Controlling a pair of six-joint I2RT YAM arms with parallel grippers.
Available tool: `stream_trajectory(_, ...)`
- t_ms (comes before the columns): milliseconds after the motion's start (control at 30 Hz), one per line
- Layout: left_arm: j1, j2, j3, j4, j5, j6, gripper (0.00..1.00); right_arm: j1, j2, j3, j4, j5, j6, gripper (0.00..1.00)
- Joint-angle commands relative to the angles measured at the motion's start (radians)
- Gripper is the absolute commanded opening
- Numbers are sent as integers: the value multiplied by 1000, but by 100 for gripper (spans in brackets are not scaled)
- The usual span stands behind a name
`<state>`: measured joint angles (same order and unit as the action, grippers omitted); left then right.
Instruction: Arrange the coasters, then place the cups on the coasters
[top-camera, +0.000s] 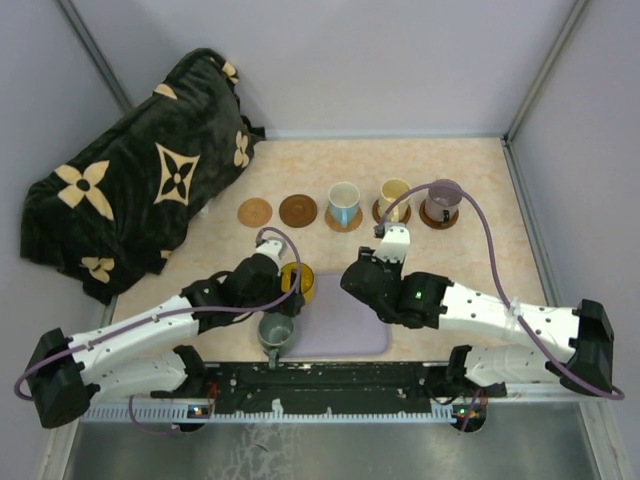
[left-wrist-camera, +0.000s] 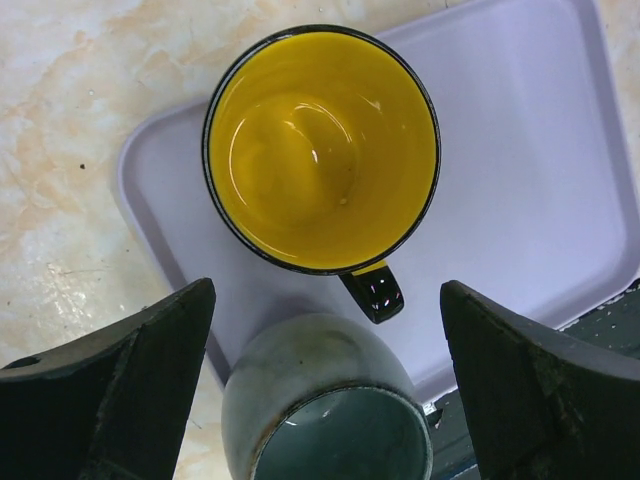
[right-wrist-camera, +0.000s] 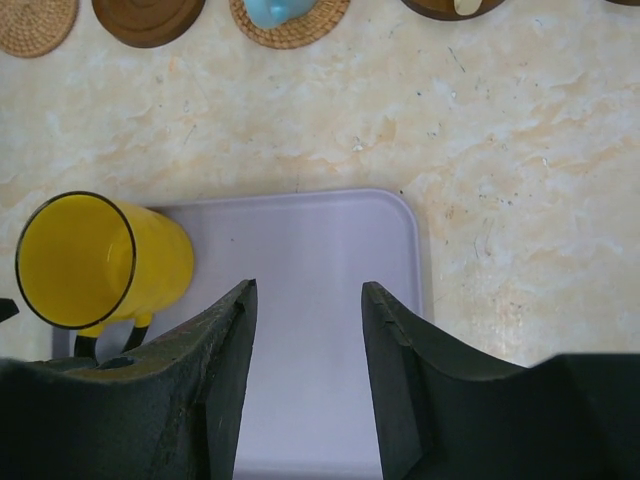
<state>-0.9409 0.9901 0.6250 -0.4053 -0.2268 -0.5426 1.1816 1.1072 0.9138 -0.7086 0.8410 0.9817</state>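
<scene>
Right gripper (right-wrist-camera: 305, 295) over lavender tray (right-wrist-camera: 330, 235), jaws parted, nothing between them. Yellow mug (right-wrist-camera: 100, 262) at tray's left end. Coasters (right-wrist-camera: 148, 15) in a row beyond it.

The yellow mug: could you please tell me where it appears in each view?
Top external: yellow mug left of centre, on the tray's left end.
Left wrist: upper centre, on the tray.
Right wrist: lower left, at the tray's corner.
Shared landmark: the tray.

Coasters (top-camera: 298, 210) in row behind tray (top-camera: 335, 337); right three bear cups (top-camera: 343, 203); two more cups at tray's left edge.
</scene>
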Motion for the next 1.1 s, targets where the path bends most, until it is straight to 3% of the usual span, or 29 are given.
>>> stream_trajectory(0, -27, 51, 56, -5, -23, 12, 100, -7, -27, -14, 24, 63, 42, 47)
stream_trajectory(167, -46, 114, 72, 2, -46, 6, 97, -8, -31, -32, 54, 52, 32, 47)
stream_trajectory(633, -74, 234, 82, 43, -107, -8, 72, -7, -43, -61, 75, 36, 35, 50)
stream_trajectory(767, -75, 249, 79, 43, -111, -9, 62, -7, -39, -61, 84, 28, 29, 50)
stream_trajectory(900, -75, 251, 67, 51, -108, -9, 36, -6, -36, -60, 90, 21, 23, 51)
stream_trajectory(1067, -74, 249, 53, 56, -102, -10, 22, -7, -34, -58, 98, 16, 22, 51)
